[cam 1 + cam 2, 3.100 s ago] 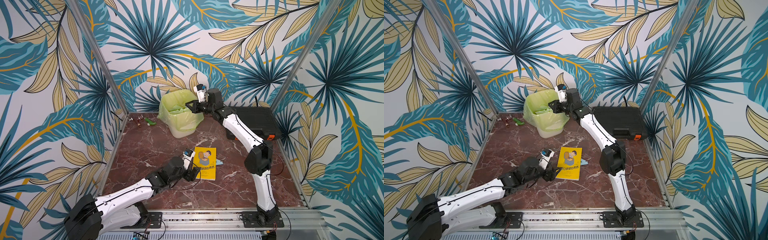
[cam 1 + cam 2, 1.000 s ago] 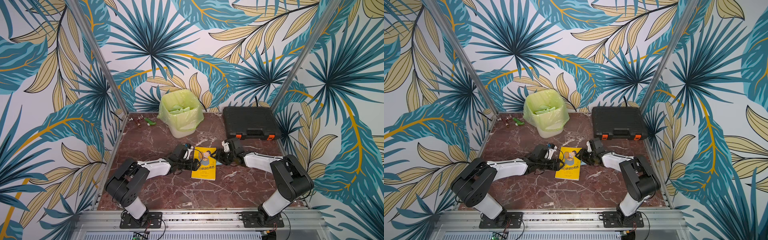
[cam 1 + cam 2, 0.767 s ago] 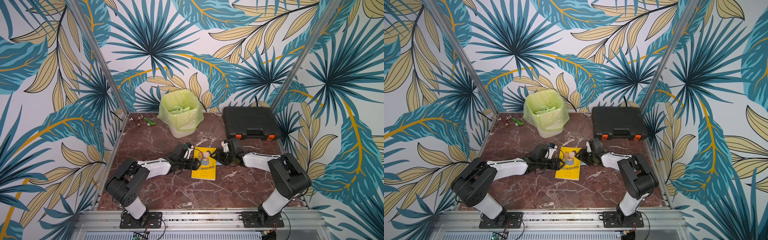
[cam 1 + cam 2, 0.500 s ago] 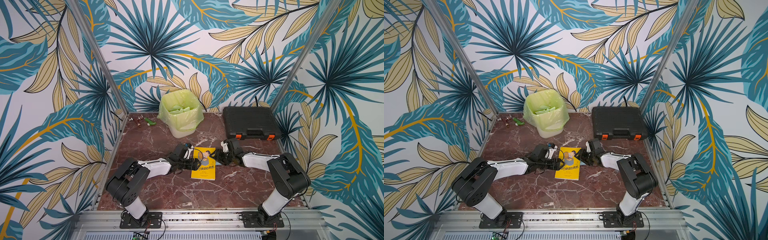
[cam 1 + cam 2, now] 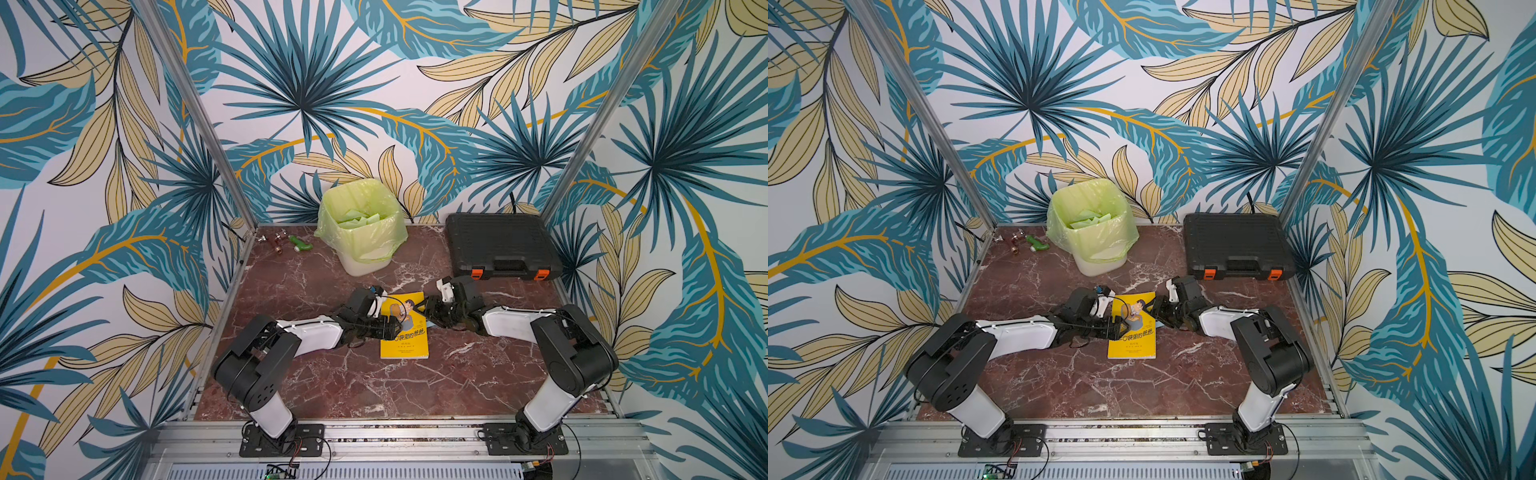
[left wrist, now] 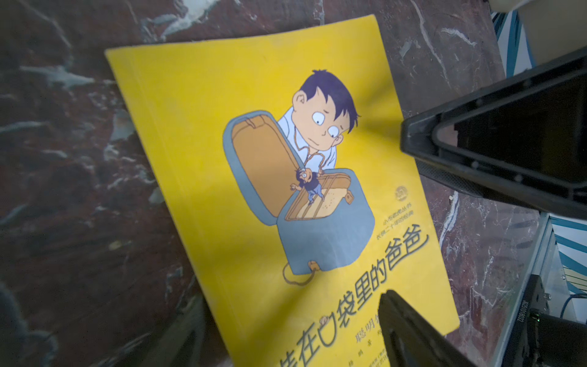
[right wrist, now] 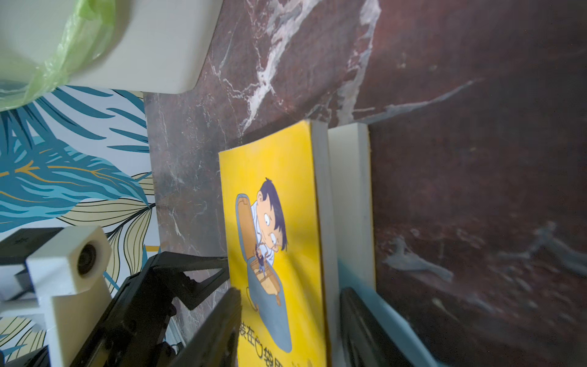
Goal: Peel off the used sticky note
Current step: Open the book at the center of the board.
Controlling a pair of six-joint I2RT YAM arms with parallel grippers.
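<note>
Only a blurred blue sliver of the sticky note (image 7: 394,313) shows, partly cut off

Top views bright, sharp; wrist cams dim, edges blurry.

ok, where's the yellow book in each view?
Top view: yellow book, middle of the table.
Top view: same spot.
Left wrist: cover fills the frame.
Right wrist: centre frame, page edge showing.
Shared landmark: green-lined bin, in both top views and right wrist.
</note>
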